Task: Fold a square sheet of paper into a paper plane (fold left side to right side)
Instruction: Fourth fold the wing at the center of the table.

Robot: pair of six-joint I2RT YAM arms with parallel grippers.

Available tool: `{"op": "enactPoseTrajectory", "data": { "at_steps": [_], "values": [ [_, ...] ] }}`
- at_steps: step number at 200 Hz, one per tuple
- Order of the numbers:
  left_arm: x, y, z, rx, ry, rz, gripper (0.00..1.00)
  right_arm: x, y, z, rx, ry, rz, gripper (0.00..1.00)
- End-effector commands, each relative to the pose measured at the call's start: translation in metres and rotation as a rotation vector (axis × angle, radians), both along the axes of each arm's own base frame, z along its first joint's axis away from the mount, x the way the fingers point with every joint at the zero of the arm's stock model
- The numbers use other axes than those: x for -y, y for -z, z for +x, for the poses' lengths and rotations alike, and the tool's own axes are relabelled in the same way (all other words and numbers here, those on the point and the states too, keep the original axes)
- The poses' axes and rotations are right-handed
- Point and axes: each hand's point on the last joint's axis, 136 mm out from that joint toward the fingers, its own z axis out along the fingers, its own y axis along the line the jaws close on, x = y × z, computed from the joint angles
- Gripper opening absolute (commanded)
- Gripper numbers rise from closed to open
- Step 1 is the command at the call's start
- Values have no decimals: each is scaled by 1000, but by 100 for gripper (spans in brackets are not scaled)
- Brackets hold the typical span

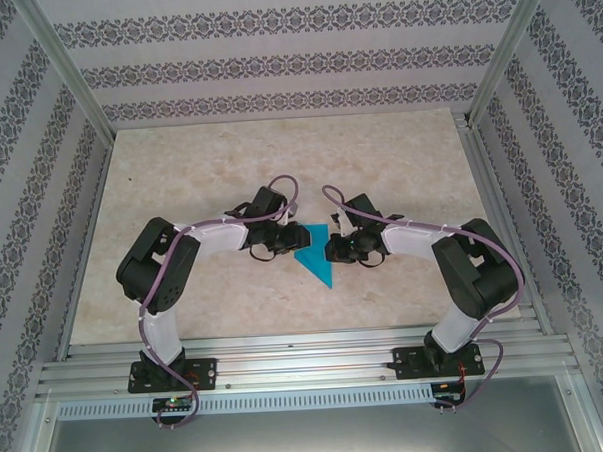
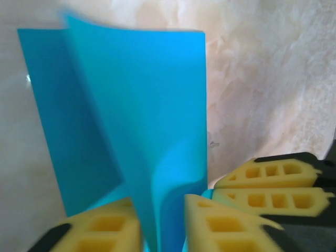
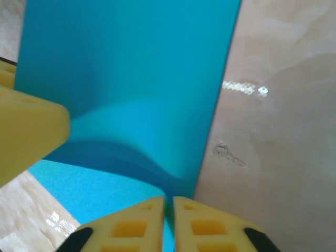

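Note:
The square sheet of paper [image 1: 315, 253] is bright cyan-blue and lies mid-table between my two grippers, partly folded, with a flap lifted. In the left wrist view the raised fold of the paper [image 2: 142, 105] stands between the yellow fingers of my left gripper [image 2: 160, 202], which keep a visible gap around it. My right gripper [image 3: 169, 198] has its fingertips almost together, with the edge of the paper [image 3: 131, 63] pinched between them. The grippers face each other closely [image 1: 282, 242] [image 1: 334, 247]; the right gripper's fingers [image 2: 268, 184] show beside the left one.
The table top [image 1: 278, 157] is pale marble-patterned board. Aluminium rails [image 1: 307, 351] run along its near edge, and patterned walls stand on the other three sides. Both arms bend inward from their bases [image 1: 173, 372] [image 1: 437, 358].

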Motion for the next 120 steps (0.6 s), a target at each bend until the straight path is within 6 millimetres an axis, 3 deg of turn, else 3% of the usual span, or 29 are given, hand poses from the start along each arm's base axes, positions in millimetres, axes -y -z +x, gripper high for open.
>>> {"op": "enactPoseTrajectory", "data": {
  "at_steps": [1, 44, 87, 120],
  "values": [
    [10, -4, 2, 14, 14, -17, 16, 6, -23, 7, 87, 11, -3, 22],
    [12, -10, 2, 13, 7, -31, 11, 11, -45, -6, 237, -30, -125, 37],
    [13, -17, 3, 6, 6, -37, 11, -16, -41, -26, 393, -123, -245, 41],
    [13, -18, 3, -2, 5, -37, 11, -25, -25, -32, 447, -184, -374, 42]
  ]
}}
